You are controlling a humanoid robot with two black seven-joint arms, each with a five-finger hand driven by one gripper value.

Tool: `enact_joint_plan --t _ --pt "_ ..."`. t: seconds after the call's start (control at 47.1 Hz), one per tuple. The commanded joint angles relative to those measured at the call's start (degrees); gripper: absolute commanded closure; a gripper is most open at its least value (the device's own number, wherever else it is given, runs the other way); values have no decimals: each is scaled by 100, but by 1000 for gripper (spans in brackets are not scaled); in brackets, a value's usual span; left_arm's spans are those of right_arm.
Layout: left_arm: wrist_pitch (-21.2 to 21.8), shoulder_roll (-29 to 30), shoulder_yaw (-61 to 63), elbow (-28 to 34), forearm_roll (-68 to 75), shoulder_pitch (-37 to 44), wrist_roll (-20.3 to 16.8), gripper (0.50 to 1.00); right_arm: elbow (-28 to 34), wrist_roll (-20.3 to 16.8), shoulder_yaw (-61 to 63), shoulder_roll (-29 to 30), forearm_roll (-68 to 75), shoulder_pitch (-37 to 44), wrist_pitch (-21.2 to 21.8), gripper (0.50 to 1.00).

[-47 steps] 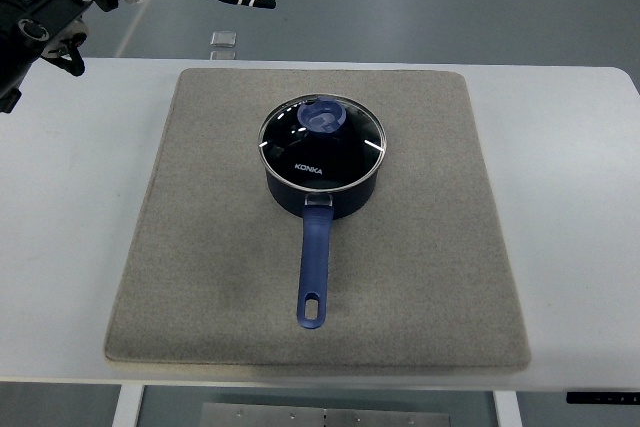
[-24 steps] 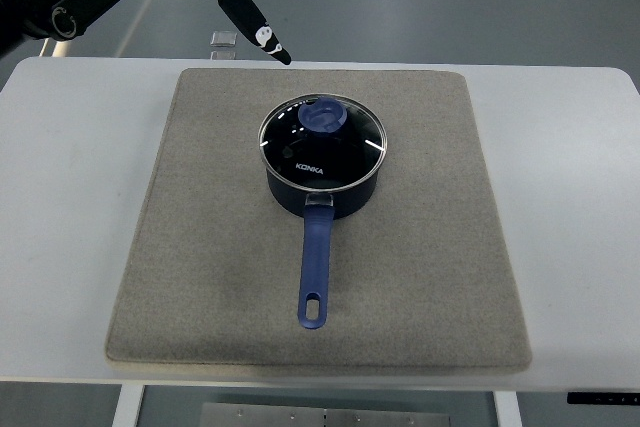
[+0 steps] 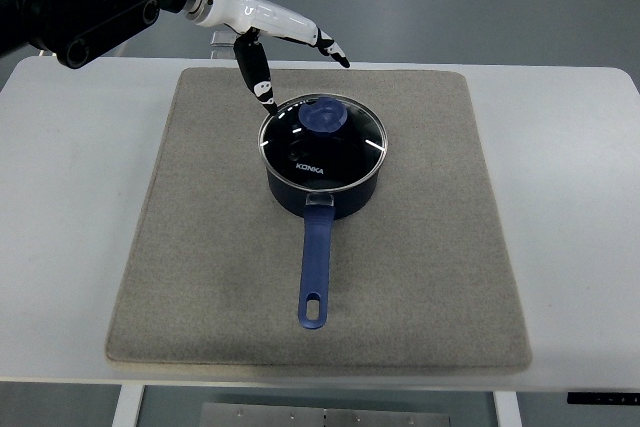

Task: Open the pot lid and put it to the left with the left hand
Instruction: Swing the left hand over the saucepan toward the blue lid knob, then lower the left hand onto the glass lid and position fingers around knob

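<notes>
A dark blue saucepan (image 3: 322, 179) stands in the middle of the grey mat (image 3: 200, 247), its long blue handle (image 3: 314, 272) pointing toward the front edge. A glass lid (image 3: 322, 142) with a blue knob (image 3: 323, 117) sits closed on it. My left hand (image 3: 290, 57) reaches in from the upper left, white with black fingertips, open. Its thumb (image 3: 256, 77) hangs down just left of the lid's rim and its fingers (image 3: 325, 45) stretch out behind the pot. It holds nothing. The right arm does not show.
The mat lies on a white table (image 3: 570, 197). A small clear block (image 3: 222, 42) sits at the table's far edge behind the hand. Bare mat spreads to the left of the pot.
The left hand has come down and rightward from the upper left corner to just behind the pot's left rim, fingers spread. Pot and lid have not moved.
</notes>
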Motion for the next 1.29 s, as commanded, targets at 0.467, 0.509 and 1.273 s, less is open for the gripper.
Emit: enact_joint_plan --t 0.467,0.509,1.273 --pt "670 37 22 -693 940 -51 0 512 0 -1 0 0 -4 0 0 585" --pt "670 37 22 -737 940 -42 0 512 0 -1 0 0 5 0 0 585" --pt "838 116 74 -1080 1169 46 0 512 0 -1 0 0 5 0 0 585"
